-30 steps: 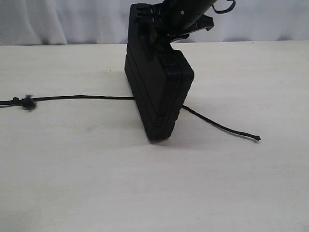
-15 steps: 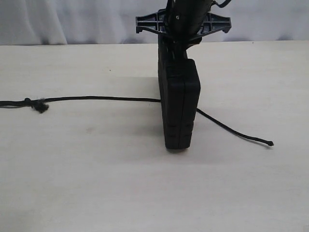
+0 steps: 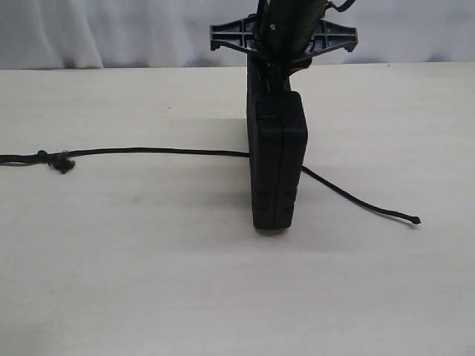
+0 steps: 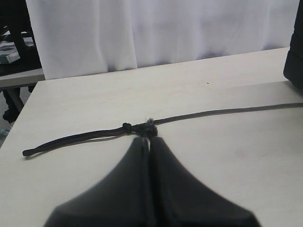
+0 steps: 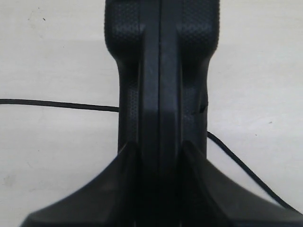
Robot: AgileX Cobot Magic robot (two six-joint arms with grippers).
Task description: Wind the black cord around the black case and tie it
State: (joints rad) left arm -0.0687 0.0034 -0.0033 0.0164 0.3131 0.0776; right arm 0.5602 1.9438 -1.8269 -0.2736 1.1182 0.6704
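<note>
Pale counter (image 3: 148, 282) bears the black cord (image 3: 148, 150), emerging either side of the black case (image 3: 276, 170), which the right pincer (image 5: 159, 156) pinches upright, likely for looping. The left pincer (image 4: 149, 146), pressed together, hovers well above the table, short of the frayed knot (image 4: 149, 126).

Matte black throughout, the right hand (image 3: 269, 74) hangs under a dark blue-grey crossbar (image 3: 335, 35) of ribbed, trussed plastic, with a thin black cable (image 3: 340, 7) curling beside the arm. The left hand (image 4: 149, 141) shows two smooth black fingers (image 4: 175, 189), broad-based and tapering to narrow tips.

gripper (image 5: 159, 150) clamping black case (image 5: 161, 71), cord (image 5: 57, 104) behind
</note>
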